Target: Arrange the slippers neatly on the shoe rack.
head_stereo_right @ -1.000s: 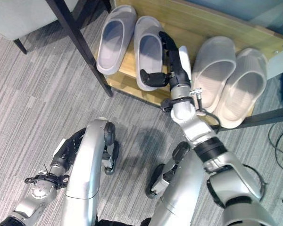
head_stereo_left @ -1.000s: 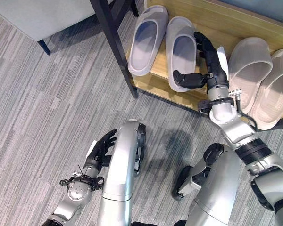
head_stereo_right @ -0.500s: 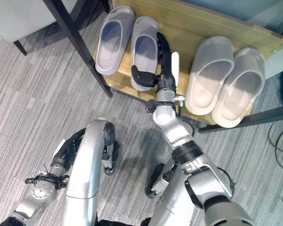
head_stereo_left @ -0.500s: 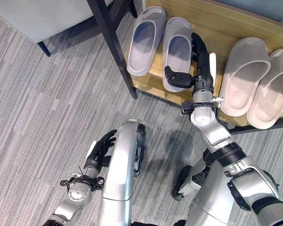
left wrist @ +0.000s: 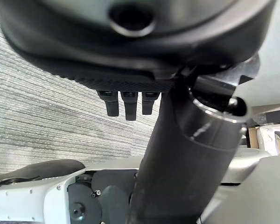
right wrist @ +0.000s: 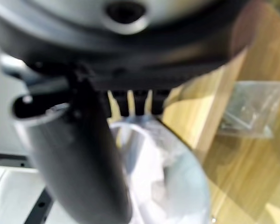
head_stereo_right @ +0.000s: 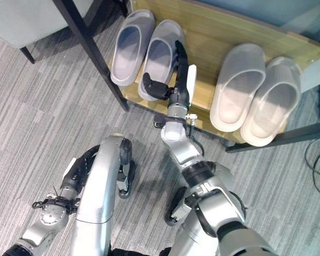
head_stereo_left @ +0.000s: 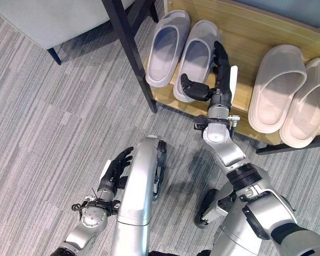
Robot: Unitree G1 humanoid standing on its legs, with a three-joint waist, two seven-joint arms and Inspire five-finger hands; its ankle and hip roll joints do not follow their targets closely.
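Both head eyes look steeply down on the shoe rack [head_stereo_left: 266,32] and floor; each wrist camera peers closely past its fingers.

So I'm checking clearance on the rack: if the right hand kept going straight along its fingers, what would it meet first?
Probably the wooden back panel of the shoe rack. The right hand points up alongside the grey slipper, fingers straight, though depth is unclear.
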